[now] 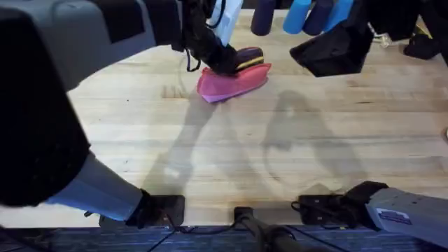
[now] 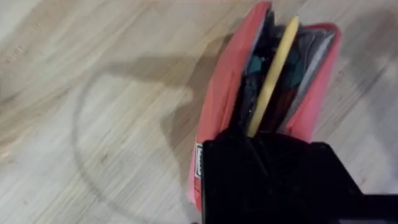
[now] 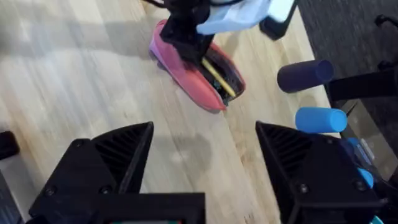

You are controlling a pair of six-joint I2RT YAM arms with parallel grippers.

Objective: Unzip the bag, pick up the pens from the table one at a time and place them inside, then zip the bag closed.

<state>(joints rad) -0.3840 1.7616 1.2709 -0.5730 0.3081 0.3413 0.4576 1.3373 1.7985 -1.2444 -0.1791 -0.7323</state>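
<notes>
The pink bag (image 1: 234, 82) lies on the table (image 1: 210, 161) at the far middle, its zipper open. In the left wrist view the bag (image 2: 217, 106) gapes, and a yellow pen (image 2: 273, 74) lies lengthwise in the opening. One end of the pen runs in under my left gripper (image 2: 261, 146), which is shut at the bag's near end. From the right wrist view the bag (image 3: 186, 71), the pen (image 3: 219, 81) and the left gripper (image 3: 186, 34) show farther off. My right gripper (image 3: 205, 162) hangs open and empty above the table, to the right of the bag (image 1: 336, 49).
A blue cylinder (image 1: 297, 15) and a dark purple cylinder (image 1: 262, 17) stand at the table's far edge, right of the bag. Bare wood stretches from the bag to the near edge. The left arm rises large and dark at the overhead view's left.
</notes>
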